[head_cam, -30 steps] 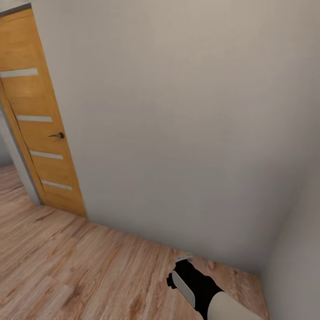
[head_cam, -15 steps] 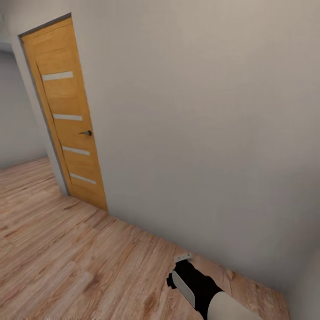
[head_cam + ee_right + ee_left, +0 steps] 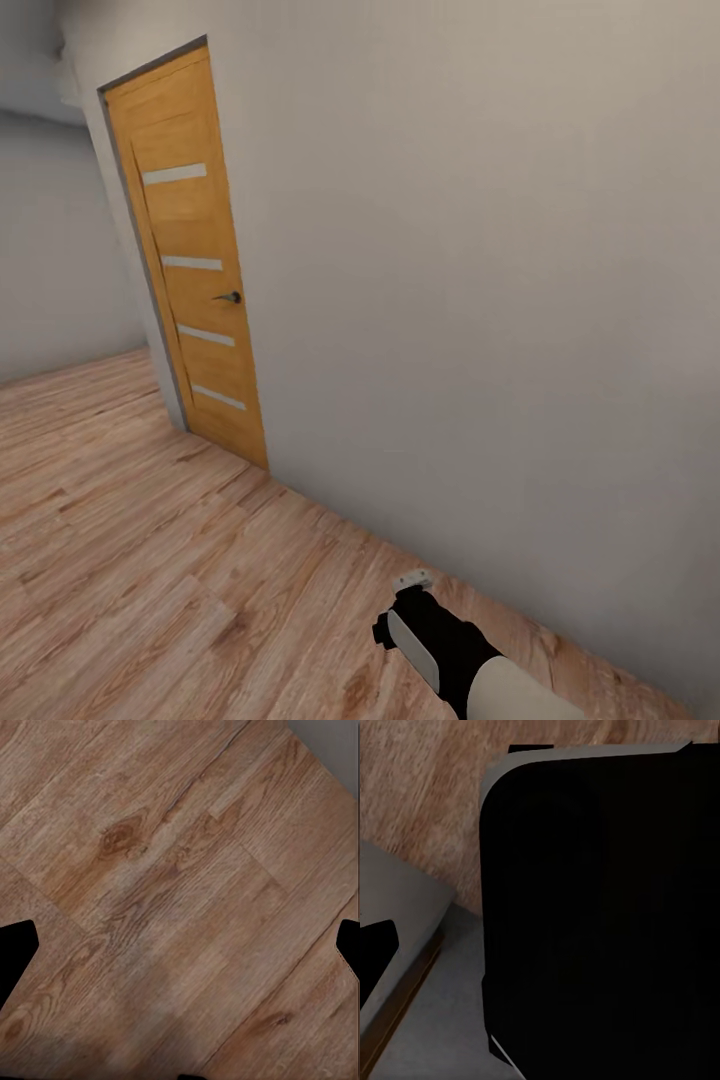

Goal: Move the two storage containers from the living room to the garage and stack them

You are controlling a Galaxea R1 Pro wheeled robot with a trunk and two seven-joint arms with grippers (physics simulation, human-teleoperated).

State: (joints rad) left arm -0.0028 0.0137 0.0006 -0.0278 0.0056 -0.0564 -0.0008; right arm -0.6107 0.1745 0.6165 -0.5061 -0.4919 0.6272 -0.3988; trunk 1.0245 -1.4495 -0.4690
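Observation:
The two storage containers are out of view, and so is the garage. My right arm [image 3: 440, 650] reaches down over a light wood-plank floor [image 3: 150, 560] close to a plain white wall [image 3: 450, 300]. In the right wrist view my right gripper [image 3: 180, 945] is open, its dark fingertips [image 3: 15, 949] far apart with bare planks between them. The left wrist view looks onto a dark, rounded part of the robot's own body [image 3: 600, 915] above the planks.
A shut orange wooden door [image 3: 195, 260] with pale horizontal strips and a dark handle [image 3: 230, 297] stands in the wall ahead on the left. Left of it, the plank floor runs on past the wall's corner [image 3: 165, 400] towards a farther grey wall [image 3: 60, 250].
The whole picture has shifted: the camera has turned left, so the door now sits further right and more open floor shows beyond it. My right arm holds the same pose.

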